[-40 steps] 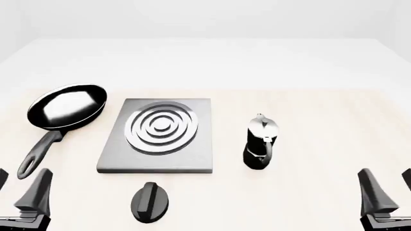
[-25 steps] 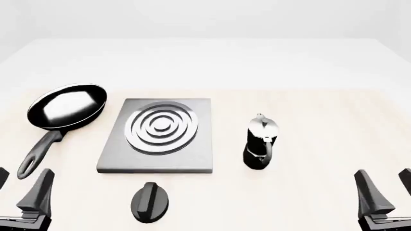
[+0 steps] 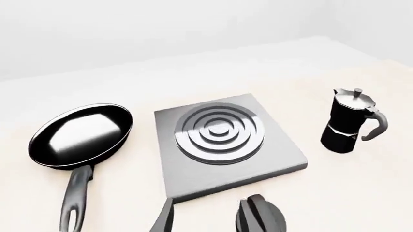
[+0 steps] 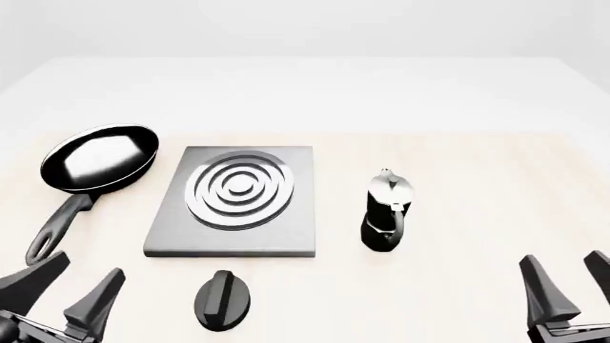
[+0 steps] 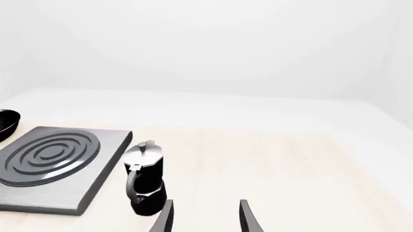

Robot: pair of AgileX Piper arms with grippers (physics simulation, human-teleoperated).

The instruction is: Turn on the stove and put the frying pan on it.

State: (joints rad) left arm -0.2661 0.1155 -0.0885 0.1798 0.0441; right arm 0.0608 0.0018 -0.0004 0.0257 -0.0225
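Observation:
The frying pan lies on the table left of the stove, its long handle pointing toward the near edge. The stove is a grey slab with silver ring burner. Its black ridged knob sits apart, in front of the slab. My left gripper is open near the front left corner, angled right, between the handle's loop end and the knob, touching neither. At the front right my right gripper is open and holds nothing. The left wrist view shows the pan, stove and knob.
A black-and-silver moka pot stands upright right of the stove, also in the right wrist view as the moka pot beside the slab. The table's far edge meets a white background.
My left gripper has swung to the right and tilted, its fingers now pointing toward the knob side. The right gripper has crept slightly left. Pan, stove, knob and pot have not moved.

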